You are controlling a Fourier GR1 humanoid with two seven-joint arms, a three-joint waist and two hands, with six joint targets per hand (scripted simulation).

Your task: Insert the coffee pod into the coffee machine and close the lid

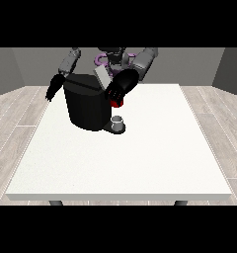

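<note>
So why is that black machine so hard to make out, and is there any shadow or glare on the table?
Front view: the coffee machine is black and the hand at the view's right is black too, so they merge where they overlap; only a red thing at the machine stands out. The white table is evenly lit, no glare, with no visible shadow by the machine's base.

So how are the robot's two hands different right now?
The hand at the view's right is up at the coffee machine, by its lid and a red thing at the machine; the hand at the view's left hangs beside the machine, touching nothing. The right one looks bigger and bunched; the left one looks thin, pointing down. Both are black.
</note>
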